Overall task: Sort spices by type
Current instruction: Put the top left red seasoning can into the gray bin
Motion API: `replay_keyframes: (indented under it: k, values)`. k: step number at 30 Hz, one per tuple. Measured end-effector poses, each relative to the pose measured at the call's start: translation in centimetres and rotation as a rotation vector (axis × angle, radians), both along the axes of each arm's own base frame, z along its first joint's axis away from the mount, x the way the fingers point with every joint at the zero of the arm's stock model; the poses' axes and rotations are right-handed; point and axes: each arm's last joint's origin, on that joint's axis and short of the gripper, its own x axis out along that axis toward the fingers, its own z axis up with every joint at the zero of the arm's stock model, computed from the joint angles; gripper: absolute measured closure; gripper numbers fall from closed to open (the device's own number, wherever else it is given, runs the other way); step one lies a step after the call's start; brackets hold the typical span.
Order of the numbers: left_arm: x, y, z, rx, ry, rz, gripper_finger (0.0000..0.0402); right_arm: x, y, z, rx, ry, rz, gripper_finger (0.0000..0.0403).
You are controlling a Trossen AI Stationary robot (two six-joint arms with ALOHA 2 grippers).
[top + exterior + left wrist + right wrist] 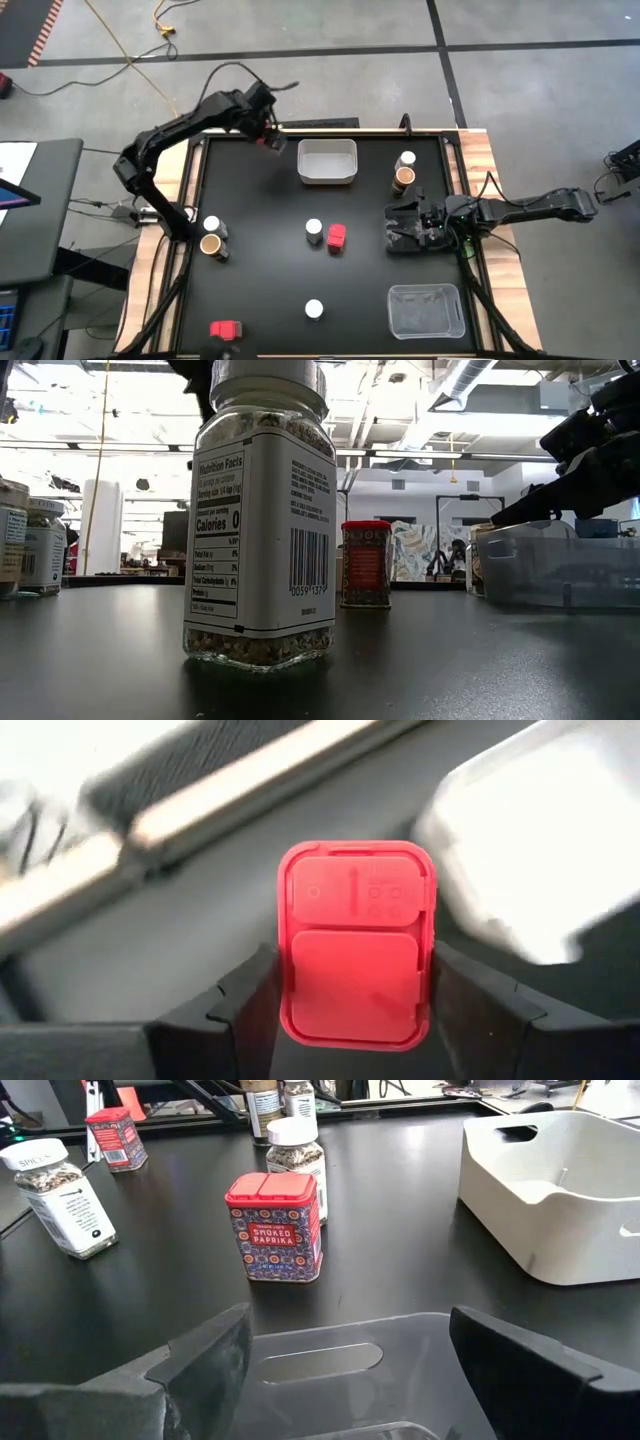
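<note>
I have a red spice box (pixel 356 945) pinched by its flat sides in the left pincer (pixel 268 138), upper centre-left, beside the white bin (pixel 327 162); rigid, light, slick-lidded; right pincer (pixel 398 227) waits wide open.

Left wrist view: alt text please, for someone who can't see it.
A red spice box, lid toward the camera, sits clamped between the left gripper's two dark fingers, held above the black table. A white bin lies just beyond it, and the table's wooden edge crosses behind.
</note>
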Motion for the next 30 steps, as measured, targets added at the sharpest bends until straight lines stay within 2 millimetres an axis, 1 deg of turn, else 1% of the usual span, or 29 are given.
replay_keyframes:
  k: [4,7,9,11,17,23,27,30]
  values:
    - [1.5,-0.8,4.0,0.157,-0.088,-0.148,0.0186,0.0,0.0,0.0,-0.002,0.000,0.001,0.0035]
    - [2.8,-1.1,6.3,0.263,-0.171,-0.246,0.0186,0.0,0.0,0.0,-0.002,0.000,0.001,0.0035]
    - [3.8,-0.9,6.9,0.300,-0.198,-0.308,0.0186,0.0,0.0,0.0,-0.002,0.000,0.001,0.0035]
    - [4.9,-0.7,6.9,0.312,-0.183,-0.373,0.0186,0.0,0.0,0.0,-0.002,0.000,0.001,0.0035]
    - [8.6,-0.3,4.9,0.318,-0.084,-0.600,0.0186,0.0,0.0,0.0,-0.002,0.000,0.001,0.0035]
    - [12.0,-0.6,1.8,0.323,0.025,-0.816,0.0186,0.0,0.0,0.0,-0.002,0.000,0.001,0.0035]
    - [12.9,-0.6,-0.1,0.299,0.100,-0.908,0.0189,0.0,0.0,0.0,-0.002,0.000,0.001,0.0035]
    - [13.1,0.1,-1.9,0.239,0.149,-0.911,0.0191,0.0,0.0,0.0,-0.001,0.000,0.000,0.0035]
